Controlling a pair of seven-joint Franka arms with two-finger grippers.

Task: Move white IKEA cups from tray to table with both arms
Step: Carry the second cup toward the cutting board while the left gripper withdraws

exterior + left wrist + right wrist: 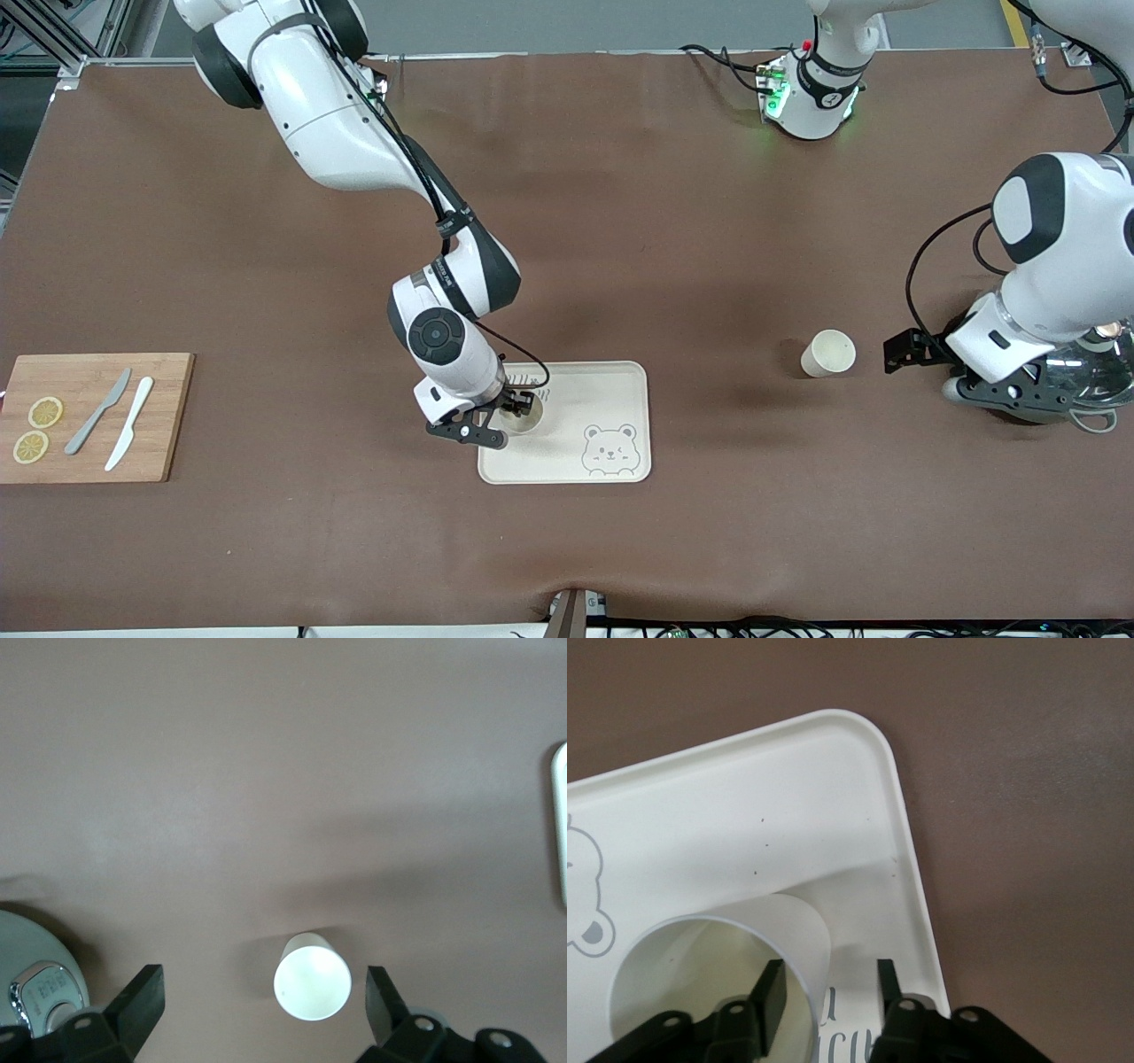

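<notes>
white cup [312, 977] upright on the brown table [266, 771], well below the wide-spread fingers [137, 1005] of the left pincer [262, 1003]

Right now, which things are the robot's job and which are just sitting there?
Job things:
cup on the tray
cup on the table
bear tray
right gripper, at the rim of the tray cup
left gripper, open well above the table cup

Just sitting there:
cutting board
two knives
lemon slices
glass-lidded pot
</notes>
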